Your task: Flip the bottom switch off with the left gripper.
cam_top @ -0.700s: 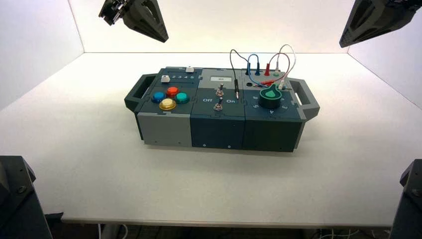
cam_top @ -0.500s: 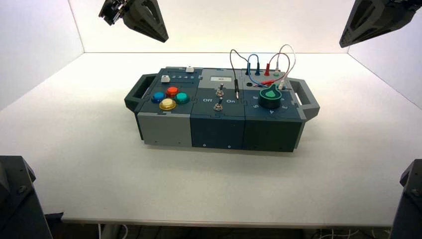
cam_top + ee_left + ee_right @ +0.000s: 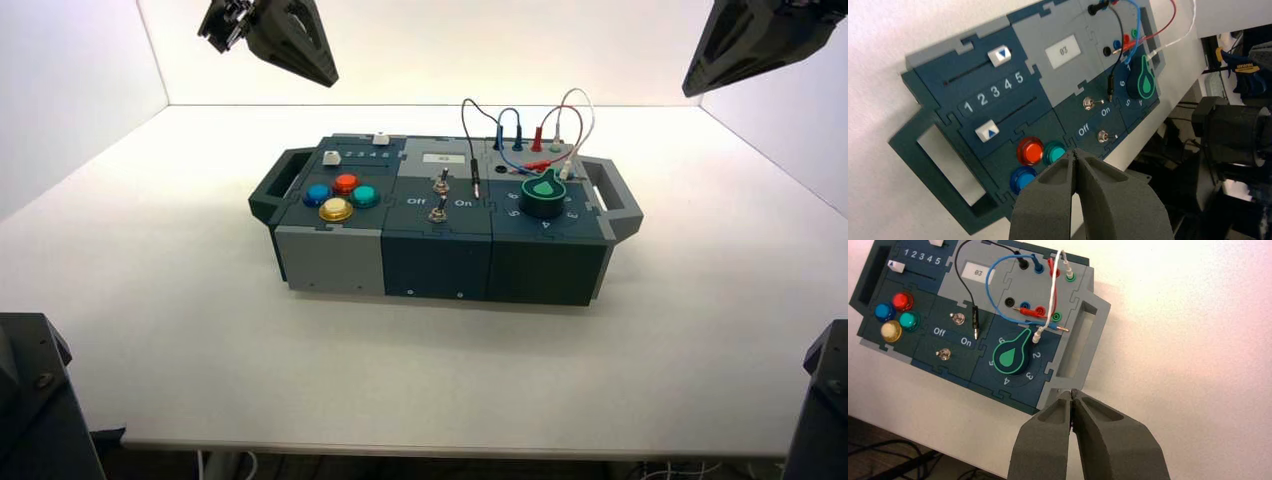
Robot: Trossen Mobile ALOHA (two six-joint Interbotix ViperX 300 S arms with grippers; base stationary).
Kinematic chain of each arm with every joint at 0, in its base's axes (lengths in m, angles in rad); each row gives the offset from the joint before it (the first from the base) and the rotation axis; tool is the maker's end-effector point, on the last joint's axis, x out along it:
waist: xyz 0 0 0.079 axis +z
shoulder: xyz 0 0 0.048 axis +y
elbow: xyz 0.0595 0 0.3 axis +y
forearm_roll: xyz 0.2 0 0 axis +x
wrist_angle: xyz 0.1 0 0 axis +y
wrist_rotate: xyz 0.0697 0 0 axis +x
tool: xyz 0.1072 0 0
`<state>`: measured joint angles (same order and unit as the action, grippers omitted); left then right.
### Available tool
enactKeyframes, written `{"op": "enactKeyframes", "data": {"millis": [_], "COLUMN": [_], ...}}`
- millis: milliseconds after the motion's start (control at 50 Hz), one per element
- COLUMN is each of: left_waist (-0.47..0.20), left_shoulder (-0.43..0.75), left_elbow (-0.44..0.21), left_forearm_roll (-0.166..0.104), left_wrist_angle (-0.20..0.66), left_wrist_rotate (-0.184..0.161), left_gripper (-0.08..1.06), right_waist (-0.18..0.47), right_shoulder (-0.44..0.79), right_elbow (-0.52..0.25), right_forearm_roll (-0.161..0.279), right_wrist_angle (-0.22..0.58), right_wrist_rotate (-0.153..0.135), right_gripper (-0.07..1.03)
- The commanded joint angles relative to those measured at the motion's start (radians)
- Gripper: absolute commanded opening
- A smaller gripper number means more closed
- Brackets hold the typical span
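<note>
The bottom switch is a small silver toggle on the dark middle panel of the box, the one of the pair nearer the box's front. It stands just below the "Off" and "On" lettering, and the left wrist view shows the bottom switch beyond the coloured buttons. My left gripper hangs high above the table's far left, well away from the box. Its fingers are shut with nothing between them. My right gripper is parked high at the far right, and its fingers are shut and empty.
The top toggle sits just behind the bottom one. Blue, red, teal and yellow buttons and two sliders are on the box's left part. A green knob and looping wires are on its right. A loose black plug hangs beside the toggles.
</note>
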<state>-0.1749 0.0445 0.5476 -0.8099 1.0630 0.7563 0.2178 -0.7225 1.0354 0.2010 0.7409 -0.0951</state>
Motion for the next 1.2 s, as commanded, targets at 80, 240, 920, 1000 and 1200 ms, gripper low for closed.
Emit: {"op": "enactKeyframes", "data": {"millis": [80, 240, 920, 1000, 1200], "left_waist": [-0.064, -0.100, -0.311, -0.351, -0.416], "left_shoulder": [-0.098, -0.160, -0.337, -0.336, -0.324], "left_elbow": [0.006, 0.014, 0.092, 0.092, 0.097], "left_forearm_roll": [0.064, 0.152, 0.606, 0.666, 0.635], "left_wrist_angle": [-0.025, -0.057, -0.144, -0.141, -0.152], "left_wrist_rotate": [-0.063, -0.204, -0.785, -0.847, -0.854], "left_gripper": [-0.03, -0.03, -0.03, -0.03, -0.03], "right_waist": [-0.015, -0.063, -0.153, -0.153, -0.152], "right_shoulder": [-0.008, 0.005, 0.225, 0.258, 0.331], "right_elbow": [-0.018, -0.037, -0.127, -0.144, -0.172], "right_forearm_roll": [0.005, 0.003, 0.021, 0.026, 0.048], "right_wrist_angle": [0.011, 0.032, 0.061, 0.060, 0.044], "right_wrist_rotate": [0.029, 0.049, 0.074, 0.078, 0.077], "right_gripper": [-0.02, -0.02, -0.02, -0.02, -0.02]}}
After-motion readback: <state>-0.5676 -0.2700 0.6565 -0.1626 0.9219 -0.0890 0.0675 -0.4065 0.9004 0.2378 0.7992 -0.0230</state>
